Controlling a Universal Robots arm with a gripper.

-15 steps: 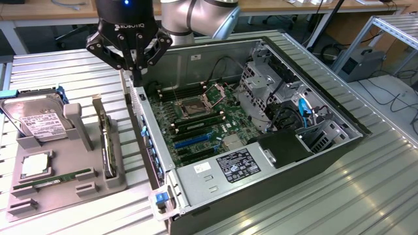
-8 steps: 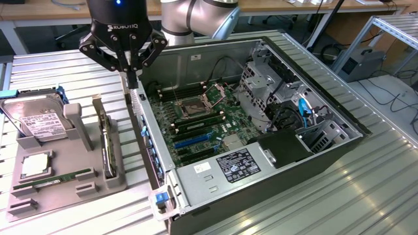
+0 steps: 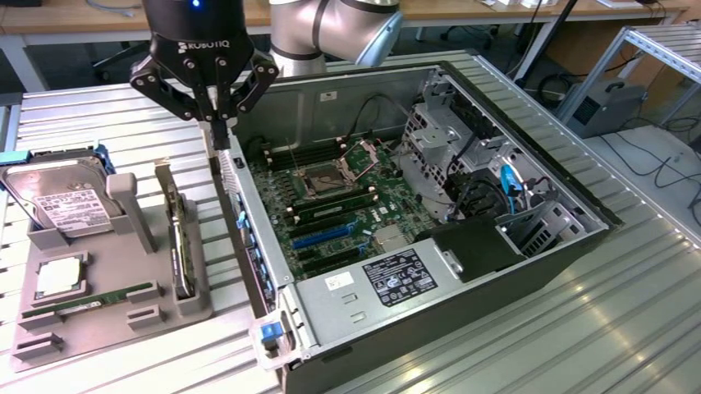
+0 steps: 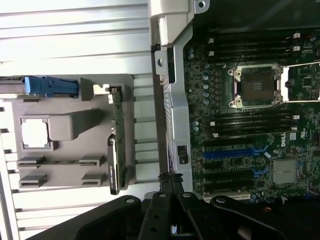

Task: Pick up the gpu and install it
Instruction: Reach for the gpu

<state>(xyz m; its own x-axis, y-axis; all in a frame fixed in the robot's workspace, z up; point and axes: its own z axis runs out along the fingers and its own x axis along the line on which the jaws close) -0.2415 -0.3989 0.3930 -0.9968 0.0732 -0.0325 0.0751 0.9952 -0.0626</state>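
Hovering over the case wall (image 3: 243,234), the tool (image 3: 222,135) is pressed together, gpu (image 3: 176,246) in the holder (image 3: 115,308).

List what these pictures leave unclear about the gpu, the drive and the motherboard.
- gpu: edge-on in its holder in both views, so its face is hidden.
- drive: label text too small in the exterior view; the holder hides its lower part.
- motherboard: cut off by the wrist view's edge; the gripper covers part of it.
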